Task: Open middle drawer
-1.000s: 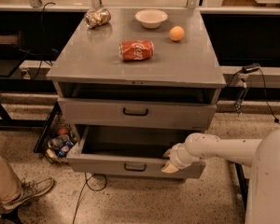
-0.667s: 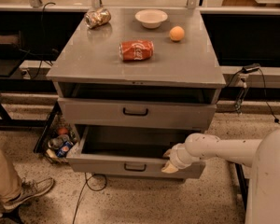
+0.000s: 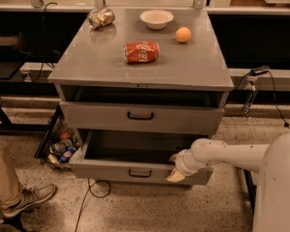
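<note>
The grey cabinet (image 3: 77, 74) shows two drawer fronts. The upper one (image 3: 96, 117) has a black bar handle (image 3: 140, 115) and stands slightly out, with a dark gap above it. Below it, the middle drawer (image 3: 101, 170) is pulled well out; its inside is dark and looks empty, and its black handle (image 3: 140, 173) faces front. My gripper (image 3: 176, 170) is at the right part of that drawer's front rim, on the end of my white arm (image 3: 232, 153), which reaches in from the right. Anything below the open drawer is hidden.
On the cabinet top lie a red cola can (image 3: 141, 51), a crumpled can (image 3: 101, 18), a white bowl (image 3: 156, 18) and an orange (image 3: 183, 34). A person's leg and shoe (image 3: 31, 197) are at lower left. A crate of bottles (image 3: 60, 149) stands left of the cabinet. A cable (image 3: 92, 197) runs on the floor.
</note>
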Robot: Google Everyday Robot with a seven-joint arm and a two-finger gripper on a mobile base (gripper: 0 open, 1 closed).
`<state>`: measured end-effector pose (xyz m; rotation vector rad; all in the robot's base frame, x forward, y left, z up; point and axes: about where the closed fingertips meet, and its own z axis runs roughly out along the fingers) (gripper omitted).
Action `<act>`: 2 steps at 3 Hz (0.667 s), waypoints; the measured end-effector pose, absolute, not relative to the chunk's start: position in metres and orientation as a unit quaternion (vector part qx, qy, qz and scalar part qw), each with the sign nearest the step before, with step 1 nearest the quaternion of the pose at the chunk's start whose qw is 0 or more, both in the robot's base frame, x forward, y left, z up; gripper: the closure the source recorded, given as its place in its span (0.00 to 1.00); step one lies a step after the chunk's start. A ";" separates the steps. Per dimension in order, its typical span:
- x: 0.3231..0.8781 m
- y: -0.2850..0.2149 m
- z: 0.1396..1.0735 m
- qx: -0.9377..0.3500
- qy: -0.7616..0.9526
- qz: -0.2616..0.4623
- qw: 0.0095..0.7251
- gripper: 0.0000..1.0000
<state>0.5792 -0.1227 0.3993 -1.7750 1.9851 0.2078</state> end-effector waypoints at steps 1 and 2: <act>0.578 -0.122 0.398 -0.647 0.722 0.077 0.232 0.00; 0.573 -0.118 0.401 -0.658 0.716 0.068 0.225 0.00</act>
